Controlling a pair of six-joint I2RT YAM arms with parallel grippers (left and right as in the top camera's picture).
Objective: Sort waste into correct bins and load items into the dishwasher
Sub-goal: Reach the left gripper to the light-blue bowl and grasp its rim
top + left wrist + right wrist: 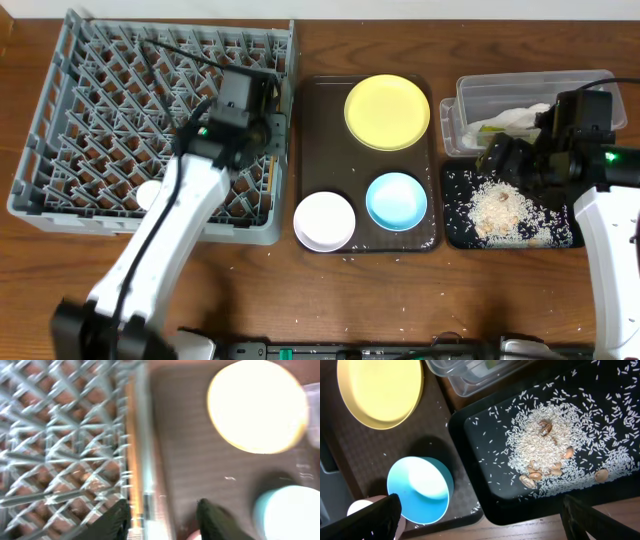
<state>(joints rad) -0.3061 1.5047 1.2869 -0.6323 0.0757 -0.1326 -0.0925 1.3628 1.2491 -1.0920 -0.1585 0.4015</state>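
- Dish rack point(100, 120): takes the left half of the table point(300, 300), square to its edges.
- Brown tray point(320, 130): just right of the rack, long axis far-to-near.
- Left arm: runs from the near edge diagonally up over the rack's right side. My left gripper point(165, 522) points down at the rack's right wall, fingers point(117, 520) released and apart, nothing clamped.
- Right arm: comes in from the near right. My right gripper point(485, 527) hangs over the black tray point(455, 228), fingers spread wide, empty.
- Clear tub point(470, 95): just beyond the black tray, napkin point(520, 118) inside.
- Yellow plate point(387, 112): far end of the brown tray.
- Blue bowl point(396, 200): near right; white bowl point(324, 220): near-left corner.
- Chopsticks point(131, 450): blurred tan strip inside the rack, long axis along its right wall.
- Rice point(500, 205): heaped mid black tray, stray grains around.
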